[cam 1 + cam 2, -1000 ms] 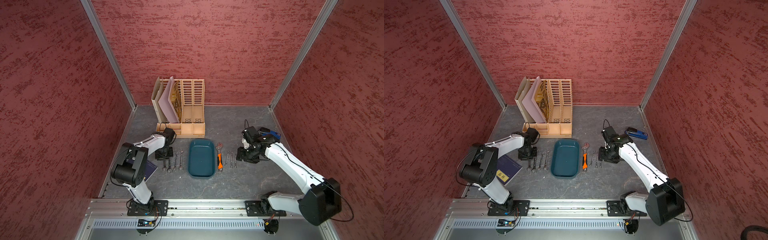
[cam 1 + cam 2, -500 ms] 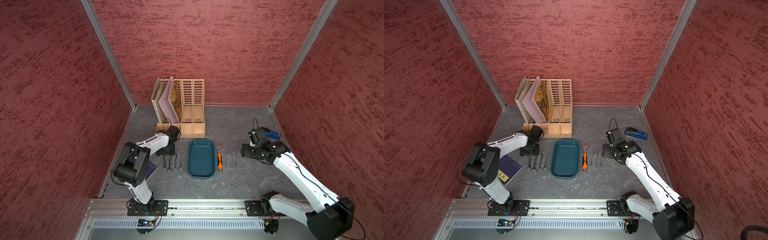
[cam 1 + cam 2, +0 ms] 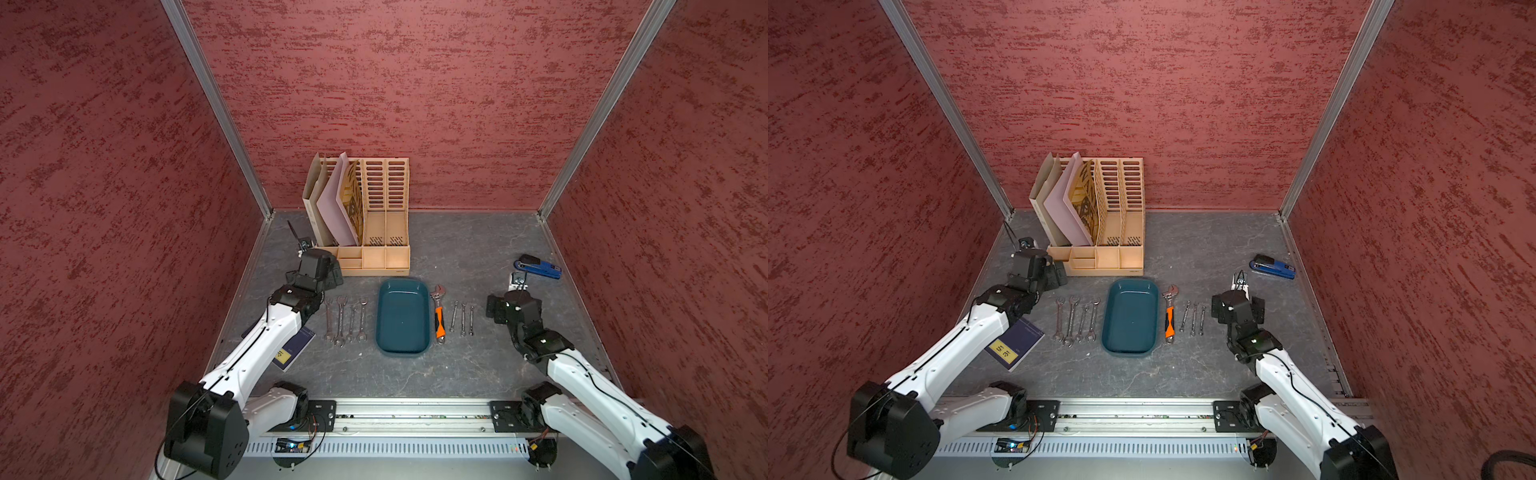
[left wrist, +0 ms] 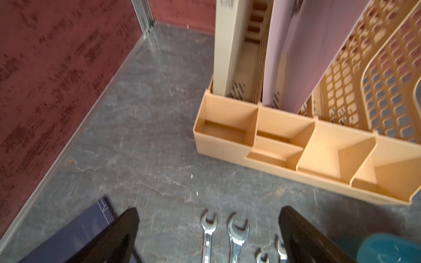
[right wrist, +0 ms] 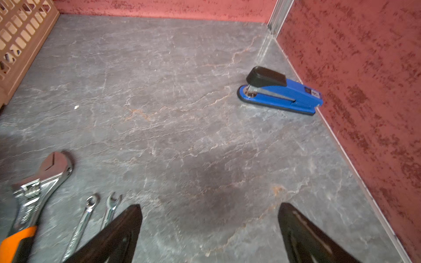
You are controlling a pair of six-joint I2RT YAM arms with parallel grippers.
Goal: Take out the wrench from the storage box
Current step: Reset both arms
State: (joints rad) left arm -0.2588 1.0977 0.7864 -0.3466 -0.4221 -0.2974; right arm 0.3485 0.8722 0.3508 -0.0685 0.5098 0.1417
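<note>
storage box (image 3: 402, 328): empty | orange-handled wrench (image 3: 439, 320): on worktop (image 3: 457, 374), just beside it | left fingers (image 4: 123, 234), right fingers (image 5: 120, 230): spread wide, holding nothing | advice: I'd lift clear straight up (spanners (image 4: 237, 230) lie close below)

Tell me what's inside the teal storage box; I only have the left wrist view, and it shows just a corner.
Observer: In both top views the storage box is empty.
Operator: Any wrench on its far side, toward the right arm?
Observer: Yes, an orange-handled adjustable wrench lies on the table beside the box.
Operator: Is the right gripper holding anything?
Observer: No, the right gripper is open over bare table.
</note>
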